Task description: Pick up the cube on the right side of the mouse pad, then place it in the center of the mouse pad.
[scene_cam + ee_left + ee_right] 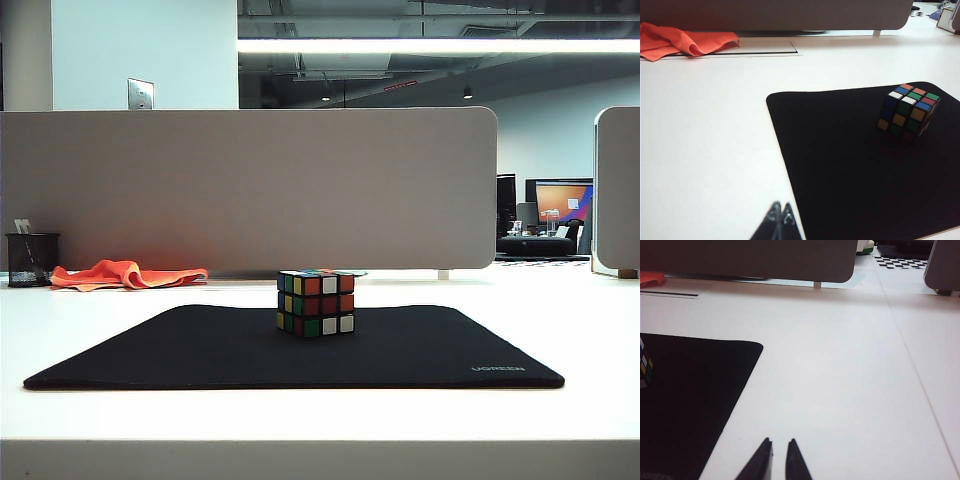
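Your left gripper (780, 220) shows only two slim, black, tapered fingertips with a pale sheen along their edges. Your right gripper (778, 457) shows the same pair: dark, matte, blade-like, narrowing to pointed tips. No cables, screws or markings are visible on either.

A white table (560, 330) carries everything. The black mouse pad (200, 350) lies flat on it near the front edge. Behind the pad's left corner, against the grey divider panel (250, 190), a crumpled orange cloth (125, 274) lies on the table, with a black mesh pen cup (32, 259) standing just beyond the cloth.
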